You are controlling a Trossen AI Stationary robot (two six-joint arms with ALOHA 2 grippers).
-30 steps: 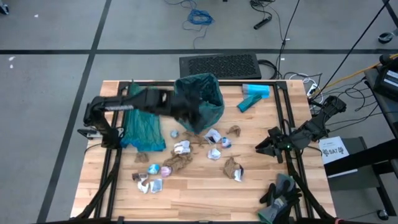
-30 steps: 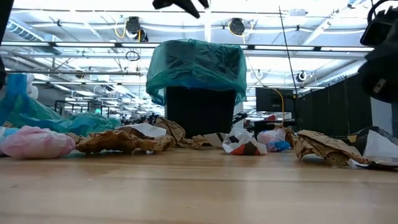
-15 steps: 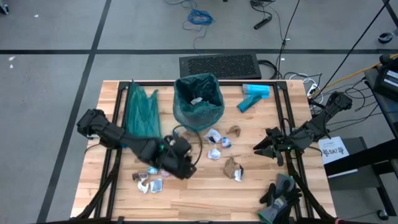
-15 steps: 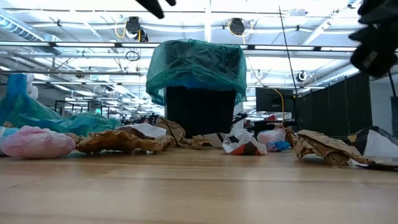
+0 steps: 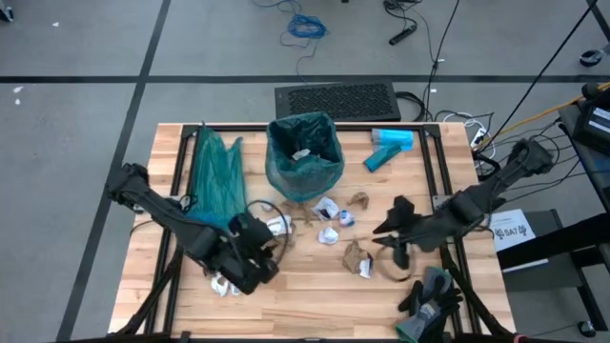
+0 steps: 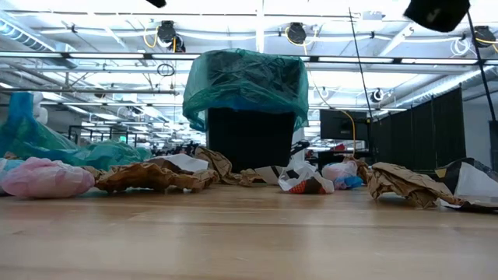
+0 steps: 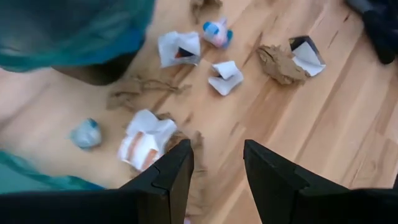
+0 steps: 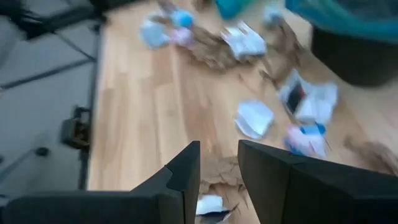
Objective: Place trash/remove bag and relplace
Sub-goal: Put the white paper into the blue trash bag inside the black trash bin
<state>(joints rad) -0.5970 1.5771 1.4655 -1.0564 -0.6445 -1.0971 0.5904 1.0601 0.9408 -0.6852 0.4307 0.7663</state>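
The trash lies scattered as crumpled brown, white, blue and pink scraps on the wooden table, in front of the black bin lined with a green bag; a white scrap shows inside the bin. My left gripper hangs open above the scraps at the near left, over a white wrapper. My right gripper hangs open above a brown paper scrap right of centre. Nothing is between either pair of fingers.
Spare green bags lie left of the bin. A solid light-blue pack sits at the far right, and dark gloves at the near right corner. Bare wood shows along the near edge.
My left gripper has swung from over the bin toward the near-left of the table and come down over the scraps there. My right gripper has risen from the right edge and moved in toward the table's middle, over the brown scrap.
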